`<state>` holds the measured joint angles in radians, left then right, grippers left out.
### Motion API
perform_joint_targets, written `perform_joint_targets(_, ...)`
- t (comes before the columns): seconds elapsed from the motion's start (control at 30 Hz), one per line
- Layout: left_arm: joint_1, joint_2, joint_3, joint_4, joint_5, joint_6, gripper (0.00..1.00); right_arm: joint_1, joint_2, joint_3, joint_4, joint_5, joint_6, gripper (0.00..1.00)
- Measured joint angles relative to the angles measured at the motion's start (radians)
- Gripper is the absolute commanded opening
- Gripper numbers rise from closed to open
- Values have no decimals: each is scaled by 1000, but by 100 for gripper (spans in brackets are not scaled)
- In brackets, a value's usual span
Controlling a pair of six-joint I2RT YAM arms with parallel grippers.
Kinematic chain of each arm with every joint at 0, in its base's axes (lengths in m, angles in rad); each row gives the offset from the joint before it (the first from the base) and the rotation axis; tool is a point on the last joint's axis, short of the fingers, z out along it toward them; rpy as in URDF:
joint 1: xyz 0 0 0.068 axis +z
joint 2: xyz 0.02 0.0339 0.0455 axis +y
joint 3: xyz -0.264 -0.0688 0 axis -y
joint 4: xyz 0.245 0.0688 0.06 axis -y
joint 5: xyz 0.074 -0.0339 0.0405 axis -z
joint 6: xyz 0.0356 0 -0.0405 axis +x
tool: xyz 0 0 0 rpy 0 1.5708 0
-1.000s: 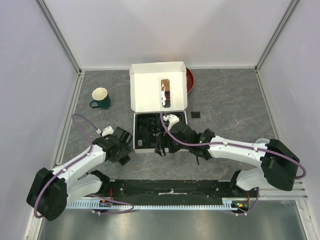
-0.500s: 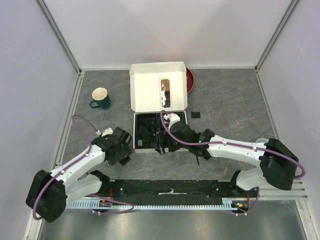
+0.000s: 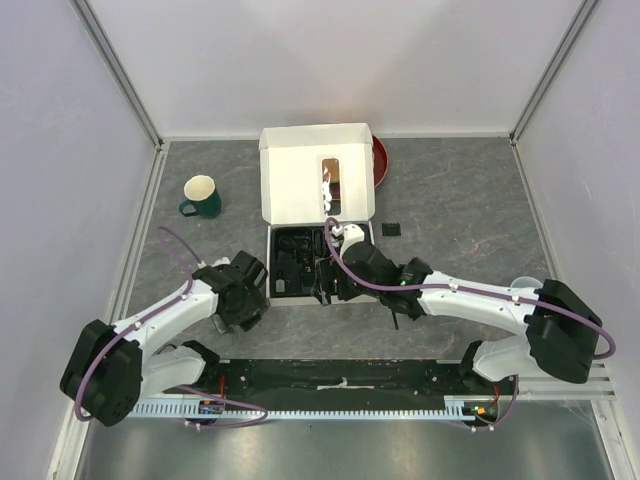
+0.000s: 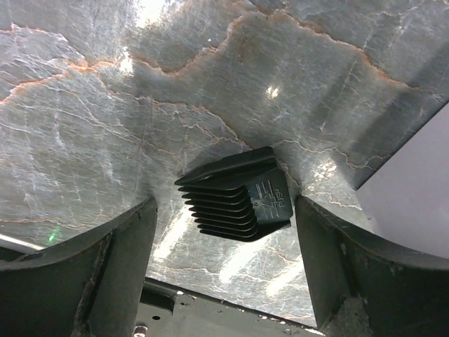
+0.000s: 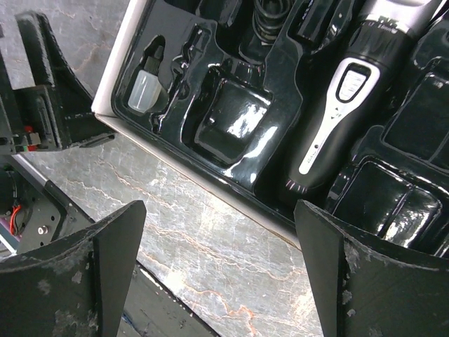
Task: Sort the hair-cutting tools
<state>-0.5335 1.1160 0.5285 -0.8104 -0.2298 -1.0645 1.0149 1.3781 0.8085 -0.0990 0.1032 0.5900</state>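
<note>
A black comb guard (image 4: 235,195) lies flat on the marble table between the fingers of my left gripper (image 4: 226,210), which is open and empty just above it. In the top view the left gripper (image 3: 243,300) sits left of the box and hides the guard. The black-and-silver clipper (image 5: 344,91) lies in the black tray (image 5: 231,119) of the white box, next to a coiled black cable (image 5: 270,21). My right gripper (image 5: 217,210) is open and empty over the box's near edge (image 3: 328,282). Another small black guard (image 3: 391,229) lies right of the box.
The box's white lid (image 3: 300,185) stands open at the back, with a red plate (image 3: 381,160) behind it. A green mug (image 3: 202,197) stands at the far left. A small clear bottle (image 5: 144,91) sits in the tray. A black rail (image 3: 340,378) runs along the near edge.
My left gripper has moved slightly toward the table's near edge. My right gripper has shifted slightly farther over the tray's near edge. Both stay open.
</note>
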Motion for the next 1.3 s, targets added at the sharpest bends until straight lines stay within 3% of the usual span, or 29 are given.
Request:
perform_joint_targets(0.2, 0, 34, 15, 0, -2, -5, 61, 0, -36, 0, -4, 28, -8, 96)
perform_joint_targets(0.23, 0, 35, 16, 1, -3, -6, 53, 0, -39, 0, -8, 33, -11, 96)
perform_joint_targets(0.33, 0, 29, 16, 0, -2, -12, 40, 0, -44, 0, -20, 44, -20, 97)
perform_joint_targets(0.57, 1, -52, 29, -7, -15, -15, 34, 0, -51, 0, -43, 59, -33, 97)
perform_joint_targets(0.8, 1, -102, 29, -9, -14, -15, 14, 0, -64, 0, -46, 61, -34, 96)
perform_joint_targets(1.17, 1, -127, 29, -12, -4, -14, 10, 0, -68, 0, -49, 60, -29, 96)
perform_joint_targets(1.23, 1, -133, 29, -12, -1, -14, 13, 0, -68, 0, -49, 60, -28, 96)
perform_joint_targets(1.3, 1, -137, 29, -12, 2, -10, 23, 0, -68, 0, -49, 60, -26, 96)
